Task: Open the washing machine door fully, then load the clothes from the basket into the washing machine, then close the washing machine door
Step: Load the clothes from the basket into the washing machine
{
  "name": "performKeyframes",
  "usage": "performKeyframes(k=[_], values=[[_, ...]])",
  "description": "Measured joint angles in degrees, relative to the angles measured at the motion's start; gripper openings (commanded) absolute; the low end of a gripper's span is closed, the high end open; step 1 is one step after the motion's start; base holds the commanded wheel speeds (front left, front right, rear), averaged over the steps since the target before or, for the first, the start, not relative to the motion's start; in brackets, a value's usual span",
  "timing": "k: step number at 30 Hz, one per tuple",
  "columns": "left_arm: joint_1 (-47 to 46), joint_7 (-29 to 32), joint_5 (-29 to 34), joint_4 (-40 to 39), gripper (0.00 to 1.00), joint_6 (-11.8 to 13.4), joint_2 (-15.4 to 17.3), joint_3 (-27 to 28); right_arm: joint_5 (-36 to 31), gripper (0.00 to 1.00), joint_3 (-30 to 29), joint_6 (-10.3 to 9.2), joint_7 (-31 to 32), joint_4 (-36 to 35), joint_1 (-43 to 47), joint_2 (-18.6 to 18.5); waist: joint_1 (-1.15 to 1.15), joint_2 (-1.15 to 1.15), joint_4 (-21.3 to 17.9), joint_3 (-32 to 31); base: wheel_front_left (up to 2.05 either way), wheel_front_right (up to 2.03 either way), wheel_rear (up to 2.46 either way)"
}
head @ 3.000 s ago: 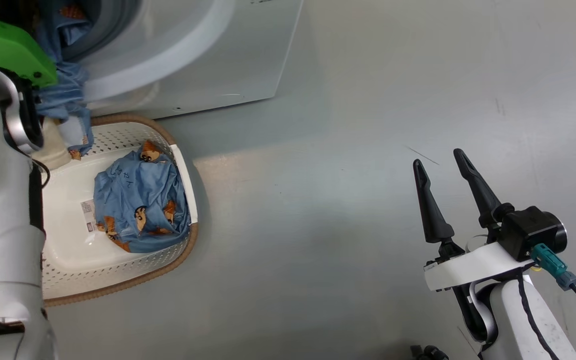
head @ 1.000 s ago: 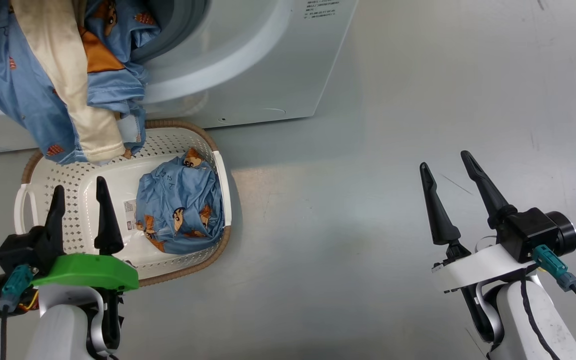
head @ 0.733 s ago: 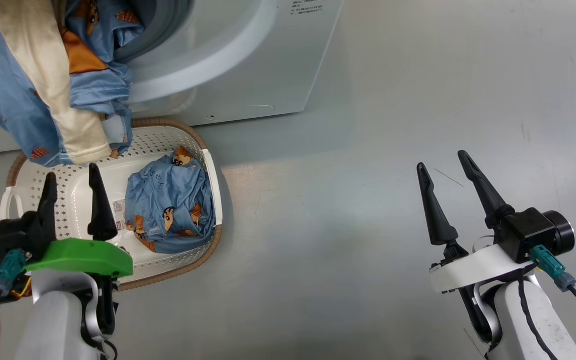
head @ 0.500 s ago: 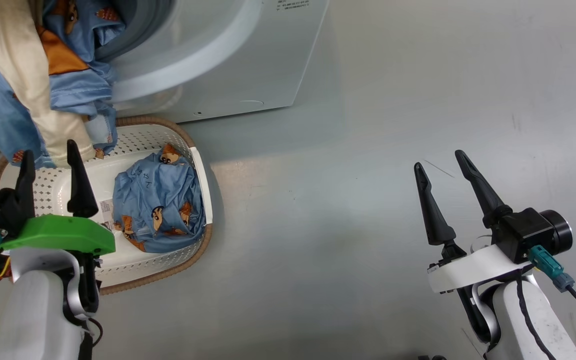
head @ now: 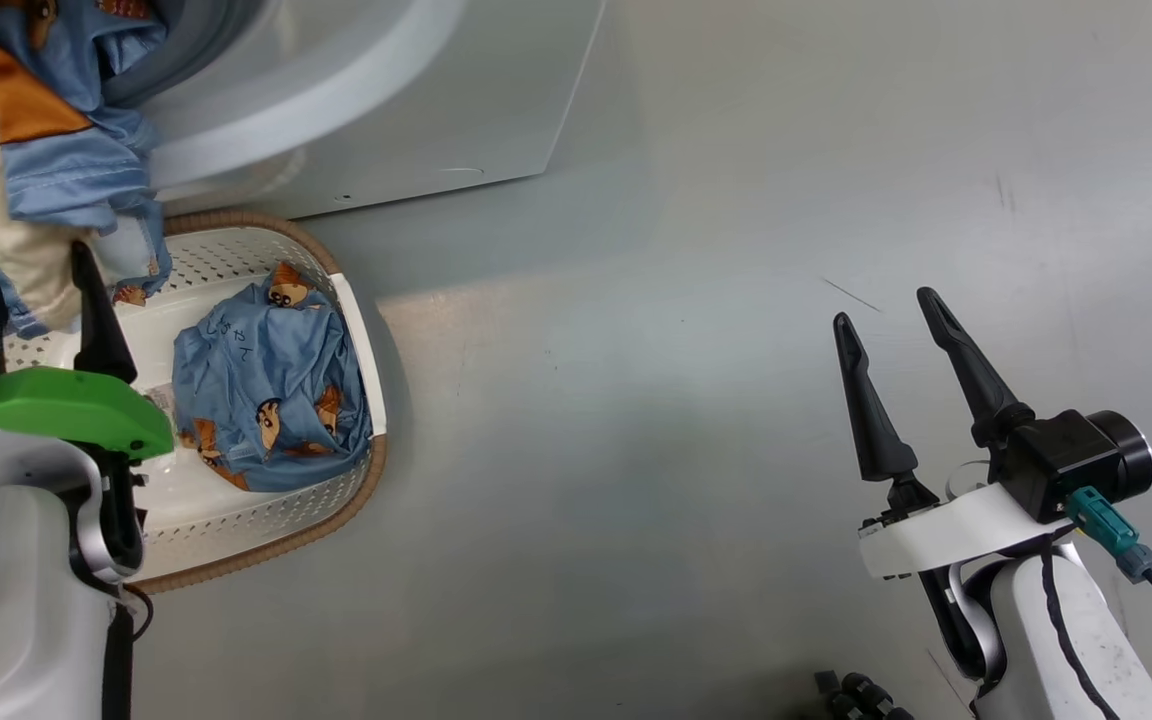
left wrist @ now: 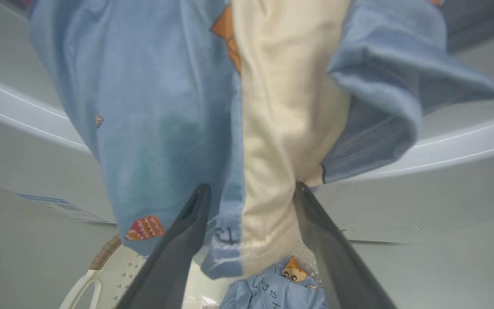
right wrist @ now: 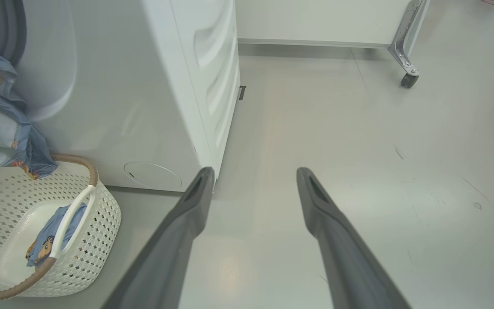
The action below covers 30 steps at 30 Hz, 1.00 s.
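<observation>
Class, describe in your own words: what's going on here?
A robot is loading laundry. Some clothes hang out of the washing machine over the basket, with the open left gripper at their lower edge. One blue garment lies in the basket. The open right gripper is idle above the floor.

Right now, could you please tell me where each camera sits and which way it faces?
Left wrist: behind the left gripper, looking past it at clothes hanging from the washing machine.
Right wrist: behind the right gripper, looking past it across floor beside the washing machine.
Head: up top, looking down at the basket; both grippers show.
Shared: all three see the basket.
</observation>
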Motion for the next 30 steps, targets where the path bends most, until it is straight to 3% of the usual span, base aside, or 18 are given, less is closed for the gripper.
performKeyframes(k=[19, 20, 21, 22, 23, 24, 25, 30], values=[[-11.1, -2.2, 0.0, 7.1, 1.0, 0.2, 2.4, 1.8, -0.5, 1.0, 0.7, 0.0, 0.0, -0.5, -1.2, 0.1, 0.0, 0.0, -1.6, 4.0, 0.0, 0.0, 0.0], [-11.1, -2.7, 0.0, 7.3, 0.96, 0.2, 2.3, 1.8, -0.5, 1.0, 0.7, 0.0, 0.0, -0.5, -1.2, 0.1, 0.0, 0.0, -1.7, 4.2, 0.0, 0.0, 0.0], [-11.3, -3.2, 0.0, 7.6, 0.67, 0.2, 2.3, 1.8, -0.5, 1.0, 0.6, 0.0, 0.0, -0.5, -1.2, 0.1, 0.0, 0.0, -1.7, 4.3, 0.0, 0.0, 0.0], [-11.4, -3.6, 0.0, 7.9, 0.46, 0.2, 2.3, 1.7, -0.5, 1.0, 0.5, 0.0, 0.0, -0.5, -1.2, 0.1, 0.0, 0.0, -1.7, 4.4, 0.0, 0.0, 0.0], [-11.6, -3.8, 0.0, 8.1, 0.36, 0.2, 2.2, 1.6, -0.5, 1.0, 0.4, 0.0, 0.0, -0.5, -1.2, 0.1, 0.0, 0.0, -1.7, 4.4, 0.0, 0.0, 0.0], [-11.7, -3.9, 0.0, 8.3, 0.1, 0.2, 2.2, 1.5, -0.5, 1.0, 0.4, 0.0, 0.0, -0.5, -1.2, 0.1, 0.0, 0.0, -1.7, 4.5, 0.0, 0.0, 0.0], [-11.9, -4.2, 0.0, 8.5, 0.0, 0.2, 2.1, 1.3, -0.5, 1.0, 0.3, 0.0, 0.0, -0.5, -1.2, 0.1, 0.0, 0.0, -1.7, 4.5, 0.0, 0.0, 0.0], [-12.3, -5.2, -0.5, 8.7, 0.0, -0.9, 0.2, 0.8, -0.5, 1.0, -0.6, 0.0, 0.0, -0.4, -1.2, 0.2, 0.0, 0.0, -1.0, 4.4, 0.0, 0.0, 0.0]])
